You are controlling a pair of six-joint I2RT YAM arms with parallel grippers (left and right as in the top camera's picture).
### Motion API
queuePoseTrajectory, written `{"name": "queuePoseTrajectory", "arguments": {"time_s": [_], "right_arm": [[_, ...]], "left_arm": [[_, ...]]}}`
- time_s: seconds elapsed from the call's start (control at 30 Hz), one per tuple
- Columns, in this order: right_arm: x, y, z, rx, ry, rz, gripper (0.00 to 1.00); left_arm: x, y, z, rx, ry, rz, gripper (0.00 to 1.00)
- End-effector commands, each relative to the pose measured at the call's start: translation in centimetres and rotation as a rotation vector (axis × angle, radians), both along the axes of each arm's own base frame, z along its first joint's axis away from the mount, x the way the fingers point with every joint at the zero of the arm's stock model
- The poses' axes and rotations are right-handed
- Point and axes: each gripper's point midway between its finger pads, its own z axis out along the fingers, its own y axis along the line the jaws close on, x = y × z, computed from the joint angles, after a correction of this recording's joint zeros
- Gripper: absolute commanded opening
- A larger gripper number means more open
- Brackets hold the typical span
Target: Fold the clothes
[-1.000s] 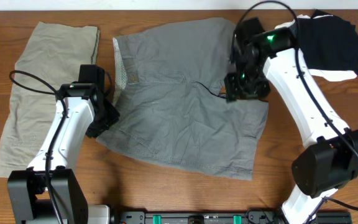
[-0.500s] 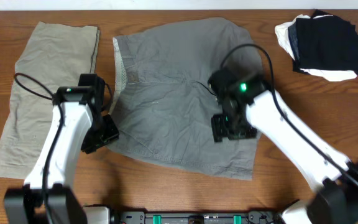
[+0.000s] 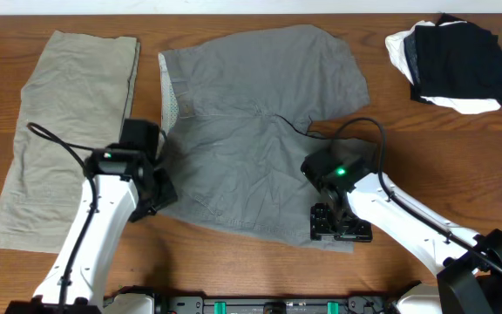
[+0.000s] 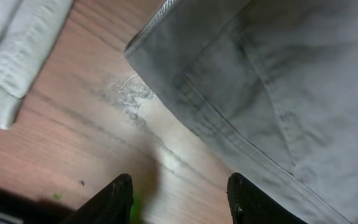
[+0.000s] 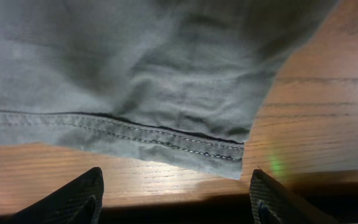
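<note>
The grey shorts (image 3: 251, 148) lie spread out flat in the middle of the wooden table (image 3: 399, 139). The waistband (image 3: 171, 100) is turned to the robot's left with its pale lining showing, and the two wide legs run off to the right. The cloth is wrinkled but unfolded. The left gripper (image 3: 151, 194) hovers above the table at the near left corner of the shorts, just below the waistband end. Through its wrist camera, the left gripper (image 4: 179, 200) stands with its two fingers (image 4: 118, 199) apart and nothing between them but bare wood. The seamed edge of the shorts (image 4: 260, 81) runs diagonally just ahead of them. A corner of the khaki garment (image 4: 14, 50) shows off to one side. The right gripper (image 3: 339, 228) is down at the near right corner, over the hem of the closer leg. In its own view the right gripper (image 5: 176, 202) is spread wide, fingers (image 5: 73, 200) far apart and holding nothing. The stitched hem (image 5: 135, 140) lies across the wood just in front of the tips, and its corner ends between them. I can't tell whether the right gripper's fingers touch the table. The khaki garment (image 3: 59, 131) lies flat along the left side, just beside the waistband. The black and white garments (image 3: 460, 61) sit bundled at the far right corner, well apart from the shorts.
</note>
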Motion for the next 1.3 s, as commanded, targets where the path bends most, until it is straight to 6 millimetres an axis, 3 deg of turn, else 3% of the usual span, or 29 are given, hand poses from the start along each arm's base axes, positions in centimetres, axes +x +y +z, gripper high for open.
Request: {"name": "queuePoseTrajectory", "arguments": {"time_s": [0.0,0.3,0.67,0.8,1.03,1.27], "right_arm": [[-0.3,-0.6,-0.4,-0.045,-0.012,-0.058,0.75],[-2.2,-2.2,-2.2,-0.096,0.025,-0.100,0.76],[-1.8,-1.2,-3.1,-0.040,0.004,-0.106,0.82],[-2.1,-1.3,-3.2,-0.044,0.010,-0.124,0.82],[-1.2,-1.0,-3.5,-0.034,-0.032,-0.154,0.82],[1.0,-0.9,-3.8,-0.039,-0.130,-0.148,0.81]], "left_arm": [[-0.5,0.2,-1.3,0.012,0.017,-0.029,0.51],[-0.5,0.2,-3.8,0.012,-0.011,-0.076,0.58],[1.7,0.6,-4.9,0.043,-0.086,-0.071,0.68],[1.2,0.6,-6.3,0.045,-0.024,-0.065,0.71],[1.0,0.6,-8.5,0.049,0.044,-0.066,0.72],[2.7,0.5,-8.7,0.045,-0.018,-0.042,0.72]]}}
